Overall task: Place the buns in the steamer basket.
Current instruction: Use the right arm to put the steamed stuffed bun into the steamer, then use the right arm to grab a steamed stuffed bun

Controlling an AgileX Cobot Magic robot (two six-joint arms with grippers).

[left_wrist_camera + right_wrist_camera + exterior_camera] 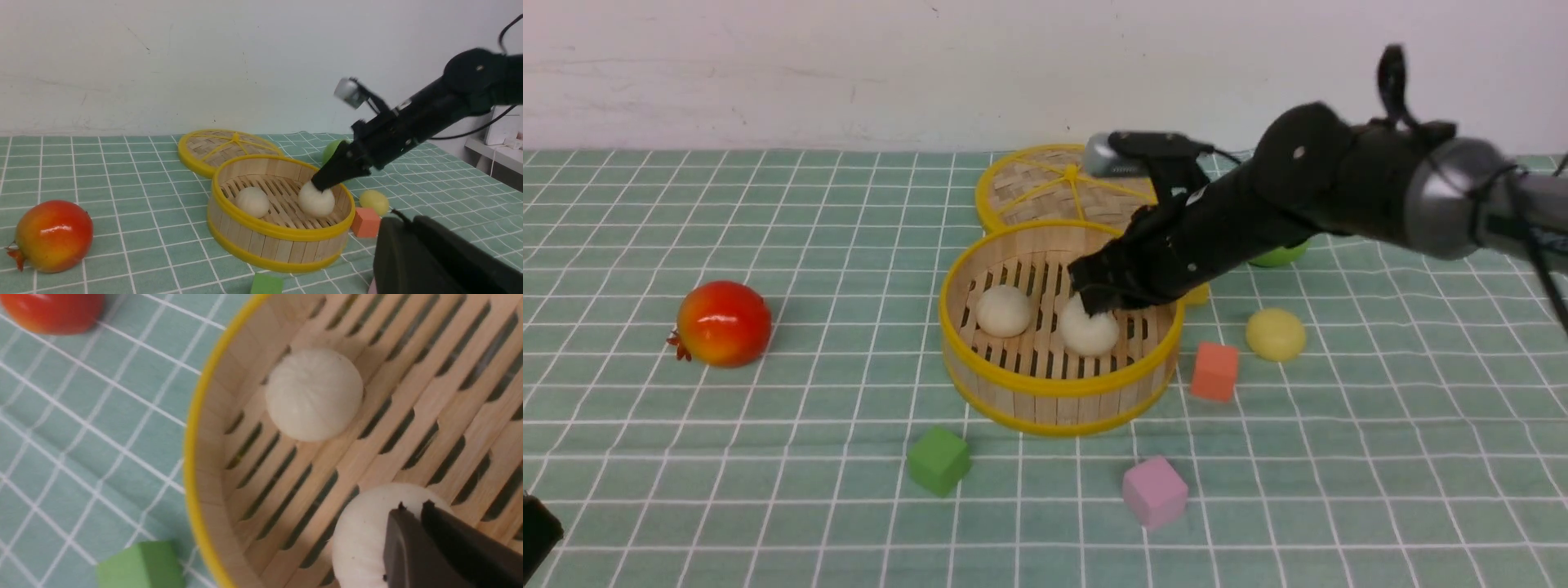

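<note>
The right arm (1339,188) reaches in from the right, sloping down to the right gripper (1094,300). Its fingers (404,547) lie almost together, with a thin slit between them. The left gripper (433,257) shows only as a dark bulk, well apart from those fingers.

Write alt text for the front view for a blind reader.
The right arm reaches into the steamer basket, its fingers at the top of one cream-white bun beside a second cream-white bun. A pale yellow bun lies outside on the green checked cloth, right of the basket by an orange cube. The woven lid lies behind the basket, a pomegranate far left.
</note>
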